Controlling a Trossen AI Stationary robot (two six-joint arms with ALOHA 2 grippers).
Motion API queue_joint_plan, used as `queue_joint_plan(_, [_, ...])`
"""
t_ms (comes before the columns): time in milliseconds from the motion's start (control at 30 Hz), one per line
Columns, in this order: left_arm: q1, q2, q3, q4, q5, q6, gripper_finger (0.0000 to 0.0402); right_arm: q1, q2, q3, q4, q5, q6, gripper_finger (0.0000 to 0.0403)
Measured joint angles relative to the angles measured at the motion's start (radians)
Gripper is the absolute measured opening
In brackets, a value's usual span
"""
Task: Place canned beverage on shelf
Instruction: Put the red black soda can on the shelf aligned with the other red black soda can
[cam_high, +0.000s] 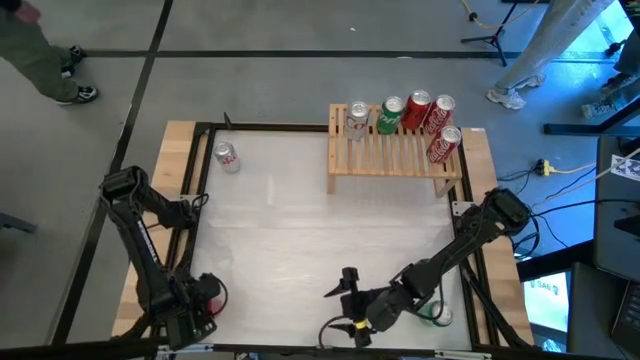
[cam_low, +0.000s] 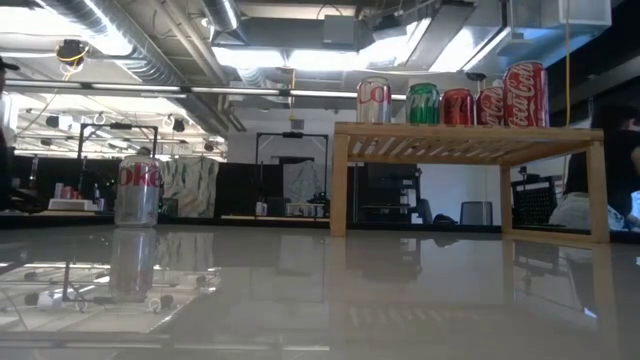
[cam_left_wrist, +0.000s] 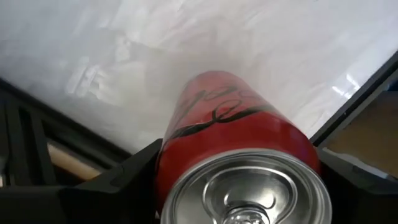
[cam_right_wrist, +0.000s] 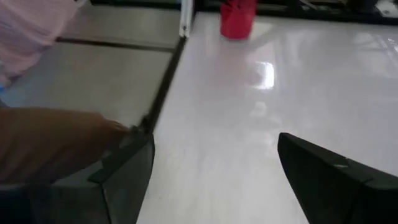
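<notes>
My left gripper (cam_high: 207, 297) is near the table's near left corner, shut on a red can (cam_left_wrist: 236, 134). The same can shows far off in the right wrist view (cam_right_wrist: 237, 20). My right gripper (cam_high: 344, 303) is open and empty well above the table's near middle. The light-wood slatted shelf (cam_high: 395, 152) stands on its short legs at the far right of the table. It carries several upright cans: a silver one (cam_high: 357, 117), a green one (cam_high: 390, 115) and red ones (cam_high: 430, 112). A silver can (cam_high: 226, 157) stands alone at the far left of the table and also shows in the low view (cam_low: 137, 190). My left gripper pinches the red can's round side wall between its two fingers (cam_left_wrist: 127, 180), one on each side, just below the can's top rim (cam_left_wrist: 186, 186). The fingers come from above and run along the can. Its silver top faces the wrist camera.
A green thing (cam_high: 436, 314) lies under my right arm near the table's near right corner. The table's black frame (cam_high: 200, 130) edges the white top. The middle of the table between the lone can and the shelf is bare. People's legs show on the floor beyond the table.
</notes>
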Motion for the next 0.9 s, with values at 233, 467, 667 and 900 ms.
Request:
queue_joint_plan(233, [0.096, 0.003, 0.097, 0.007, -0.078, 0.147, 0.0282, 0.082, -0.027, 0.000, -0.163, 0.089, 0.083, 0.0335])
queue_joint_plan(467, [0.215, 0.003, 0.205, 0.011, -0.178, 0.352, 0.0282, 0.143, -0.018, -0.026, -0.271, 0.196, 0.218, 0.0335])
queue_joint_plan(667, [0.326, 0.003, 0.230, 0.037, -0.187, 0.524, 0.0282, 0.175, -0.018, -0.097, -0.263, 0.244, 0.311, 0.0335])
queue_joint_plan(900, [0.462, 0.038, 0.231, 0.121, -0.118, 0.706, 0.0282, 0.172, -0.017, -0.156, -0.237, 0.248, 0.363, 0.0335])
